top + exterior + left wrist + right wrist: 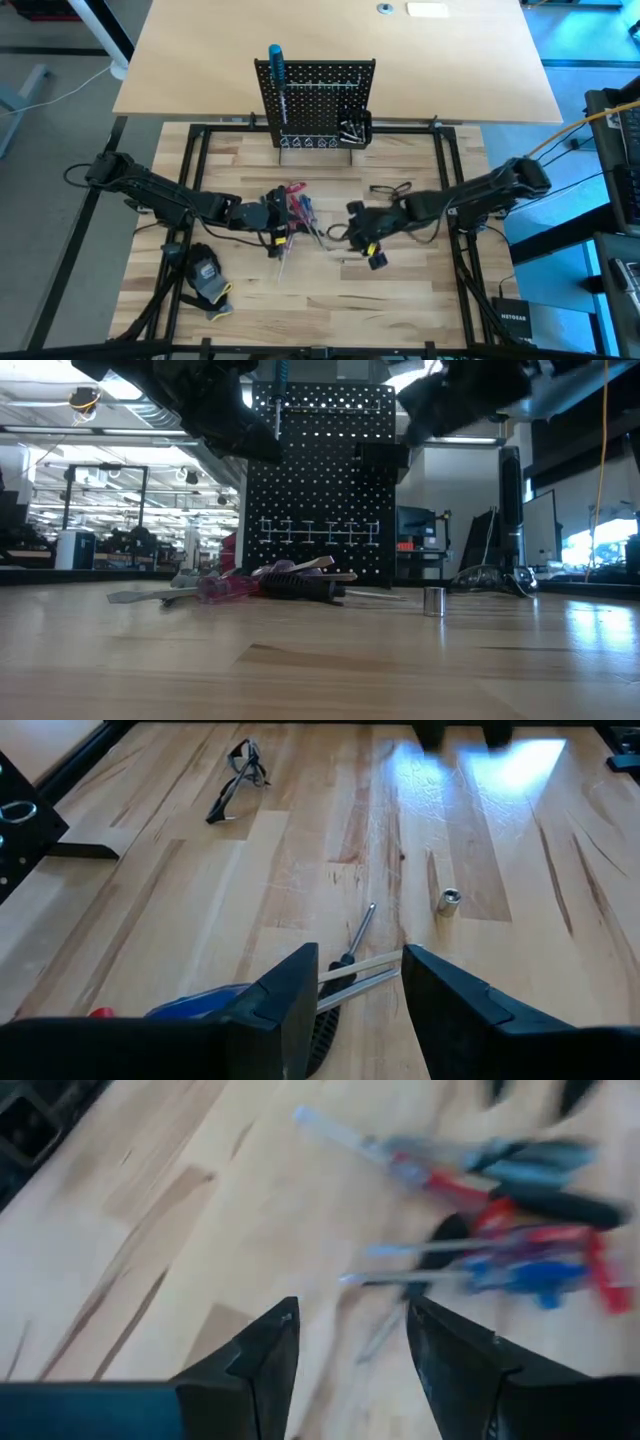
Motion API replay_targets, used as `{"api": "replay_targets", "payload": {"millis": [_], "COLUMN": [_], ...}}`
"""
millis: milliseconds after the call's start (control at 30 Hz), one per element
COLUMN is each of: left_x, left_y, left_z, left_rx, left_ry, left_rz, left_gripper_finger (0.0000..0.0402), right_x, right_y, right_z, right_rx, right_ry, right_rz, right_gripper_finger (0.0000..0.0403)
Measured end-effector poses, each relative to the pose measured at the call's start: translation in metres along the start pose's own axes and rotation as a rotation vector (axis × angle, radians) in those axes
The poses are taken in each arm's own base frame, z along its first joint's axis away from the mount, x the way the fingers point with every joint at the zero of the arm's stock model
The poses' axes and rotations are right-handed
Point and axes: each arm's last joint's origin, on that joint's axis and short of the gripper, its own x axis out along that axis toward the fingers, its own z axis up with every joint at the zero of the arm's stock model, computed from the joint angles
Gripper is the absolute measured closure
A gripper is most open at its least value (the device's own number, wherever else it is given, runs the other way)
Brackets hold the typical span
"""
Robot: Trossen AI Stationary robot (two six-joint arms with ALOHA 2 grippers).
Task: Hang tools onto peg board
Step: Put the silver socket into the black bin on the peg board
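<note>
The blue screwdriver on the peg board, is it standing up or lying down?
Standing up. The blue screwdriver hangs upright on the peg board, handle at the top edge and shaft pointing down.

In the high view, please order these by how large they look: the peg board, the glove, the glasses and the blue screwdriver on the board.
1. Peg board, clearly the largest.
2. Glove.
3. Blue screwdriver.
4. Glasses.
</note>
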Motion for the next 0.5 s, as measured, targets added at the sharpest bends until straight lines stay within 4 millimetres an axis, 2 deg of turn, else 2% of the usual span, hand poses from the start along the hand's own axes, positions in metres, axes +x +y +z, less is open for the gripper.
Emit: {"api": "replay_targets", "payload": {"millis": [267,500], "left_x": [0.0,0.0], "left_y": [0.0,0.0], "left_z": [0.0,0.0], "left_rx": [-0.002,-0.003], "left_ry": [-0.001,-0.002], "left_rz": [0.0,0.0], "left_gripper_finger": [0.0265,0.0265], "right_x": [0.048,0.082], "right_y": [0.011,0.013], "right_z": [-0.016,-0.034], "right_rx": [-0.032,-0.168], "right_ry": [0.147,0.248], "right_rz": [0.118,0.162], "right_gripper_finger": [0.0217,0.0217]}}
